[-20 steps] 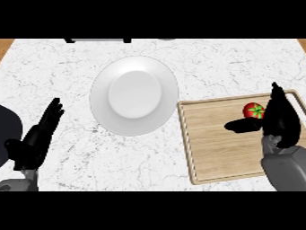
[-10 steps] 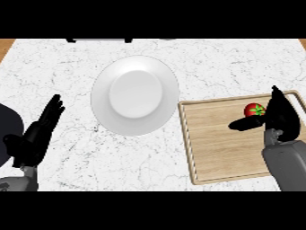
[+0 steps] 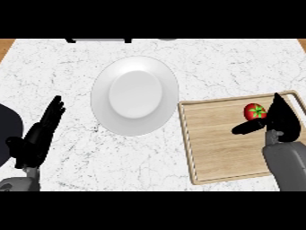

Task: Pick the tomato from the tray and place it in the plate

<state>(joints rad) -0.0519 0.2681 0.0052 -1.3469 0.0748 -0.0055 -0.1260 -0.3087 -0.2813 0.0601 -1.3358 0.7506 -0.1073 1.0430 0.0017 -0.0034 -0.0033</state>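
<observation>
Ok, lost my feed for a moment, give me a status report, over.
Right hand open beside tomato, not gripping. Left hand open, resting at lower left. Tomato on tray; plate bare. Nothing between tray and plate.

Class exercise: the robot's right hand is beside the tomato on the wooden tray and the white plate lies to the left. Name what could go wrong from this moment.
1. The tomato is round and the right hand stands open beside it, thumb below; closing off-centre might roll it across the tray.
2. The tomato sits near the tray's far raised rim, so the fingers might catch that rim.
3. The plate is shallow; a tomato released high could roll off.
</observation>
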